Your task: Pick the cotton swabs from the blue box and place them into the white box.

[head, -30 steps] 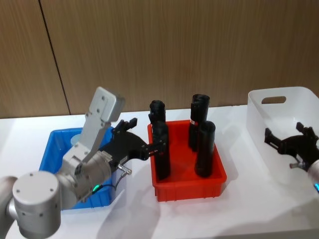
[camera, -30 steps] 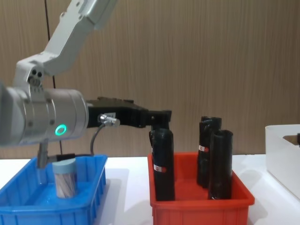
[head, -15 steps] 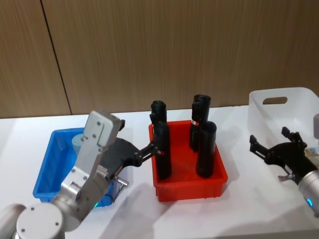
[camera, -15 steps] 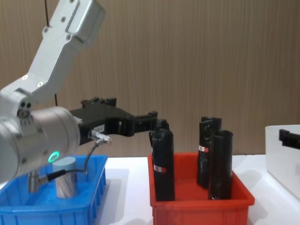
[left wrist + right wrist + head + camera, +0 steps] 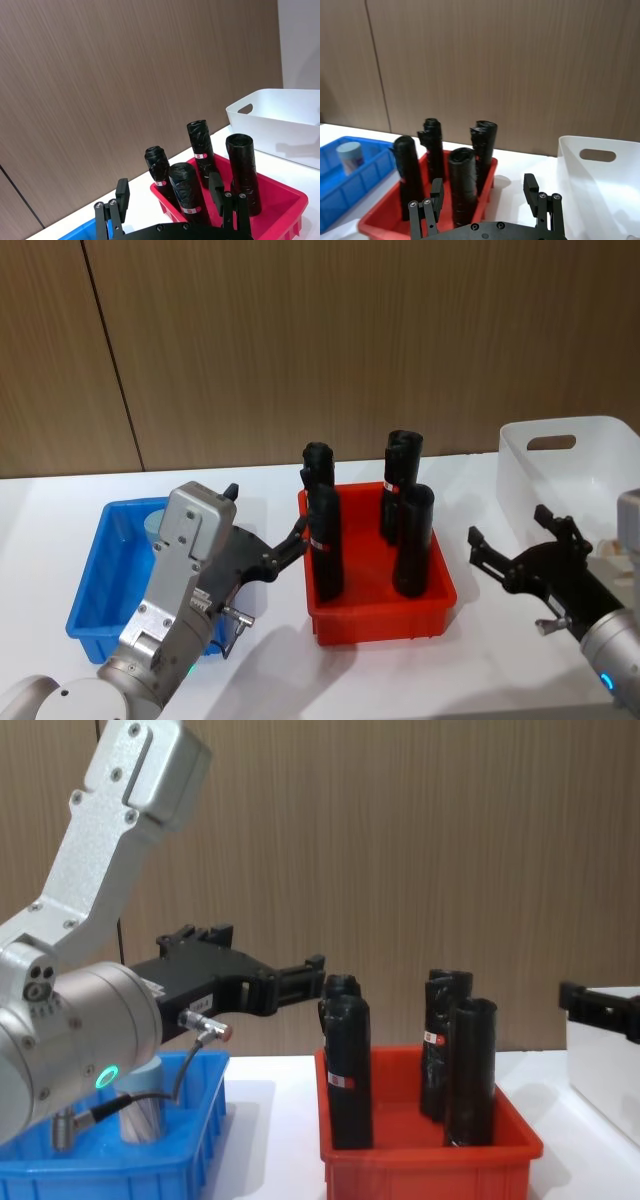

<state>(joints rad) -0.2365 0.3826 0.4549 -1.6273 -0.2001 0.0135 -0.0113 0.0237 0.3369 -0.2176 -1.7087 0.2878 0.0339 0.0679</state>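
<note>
One tub of cotton swabs (image 5: 154, 523) stood upright in the blue box (image 5: 88, 580), near its far edge, with a pale blue-grey lid on top. The shallow, bright blue box sat toward the left edge of the worktop (image 5: 280, 680). The white box (image 5: 525, 485), smooth-sided with a handle slot, sat at the right edge.

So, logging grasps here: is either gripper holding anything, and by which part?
Nothing held: left gripper and right gripper are open and empty; a cotton swab tub stands in the blue box.

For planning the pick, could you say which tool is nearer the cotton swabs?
Left: left tool hangs just right of the cotton swabs; right tool is beyond the red bin.
</note>
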